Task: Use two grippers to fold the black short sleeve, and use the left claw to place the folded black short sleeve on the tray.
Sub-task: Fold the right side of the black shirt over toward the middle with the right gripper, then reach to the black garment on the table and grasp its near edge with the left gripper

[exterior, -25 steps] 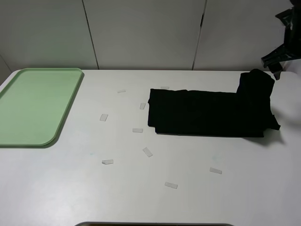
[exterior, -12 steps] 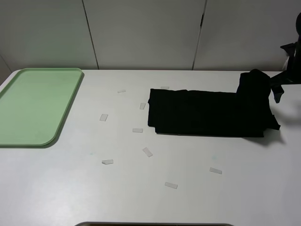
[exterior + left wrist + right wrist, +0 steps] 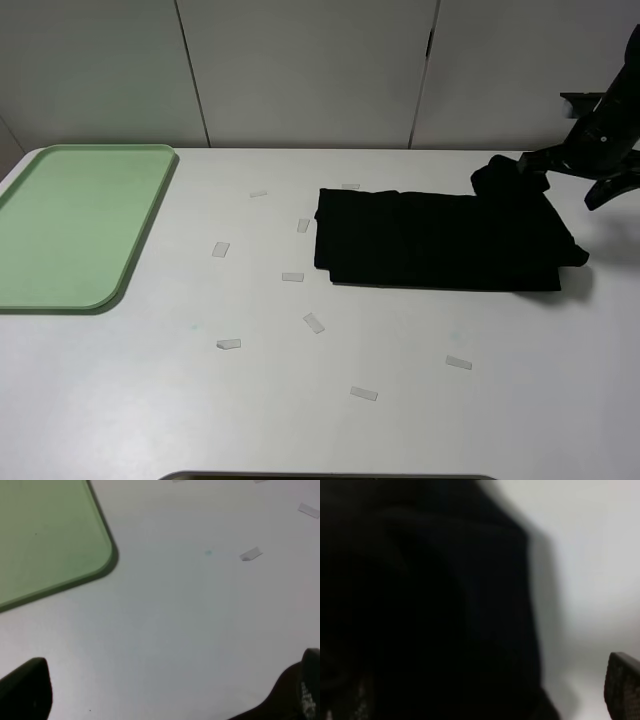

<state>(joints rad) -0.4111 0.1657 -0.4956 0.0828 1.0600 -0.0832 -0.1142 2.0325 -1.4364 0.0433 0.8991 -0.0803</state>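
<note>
The black short sleeve lies as a long folded strip across the table's middle right, with its right end bunched up in a hump. My right gripper stands open at that end, one finger against the hump and the other out past the cloth. Black cloth fills most of the right wrist view, with one fingertip over white table. The left claw is open over bare table beside a corner of the tray; it is outside the high view. The light-green tray sits far left.
Several small pale tape scraps are scattered on the white table between tray and shirt, a few also in the left wrist view. White wall panels stand behind the table. A dark edge shows at the table's front.
My right gripper has come down and leftward from the upper right corner to the shirt's right end. That raised end has shifted left and sunk lower.
</note>
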